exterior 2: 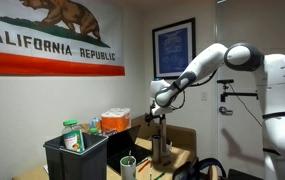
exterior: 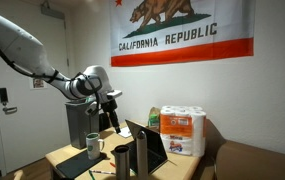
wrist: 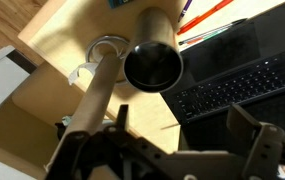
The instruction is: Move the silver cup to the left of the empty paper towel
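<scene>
In the wrist view the silver cup (wrist: 153, 66) stands upright with its dark mouth facing me, next to the laptop keyboard. The empty paper towel tube (wrist: 94, 102), dull grey-brown, stands close beside it, on the side away from the laptop. My gripper (wrist: 187, 145) hangs above both, open and empty, with its fingers apart over the tube top and the keyboard. In the exterior views my gripper (exterior: 108, 112) (exterior 2: 157, 114) is well above the table. There the two slim cylinders in front of the laptop are the shorter cup and the taller tube.
An open laptop (wrist: 232, 75) (exterior: 148, 145) lies beside the cup. A white mug with a handle (wrist: 103, 48) (exterior: 92, 146) stands past the tube. A pack of full paper towel rolls (exterior: 182, 130) sits behind the laptop. A black bin (exterior 2: 77, 158) holds bottles. The table edge (wrist: 37, 45) is near.
</scene>
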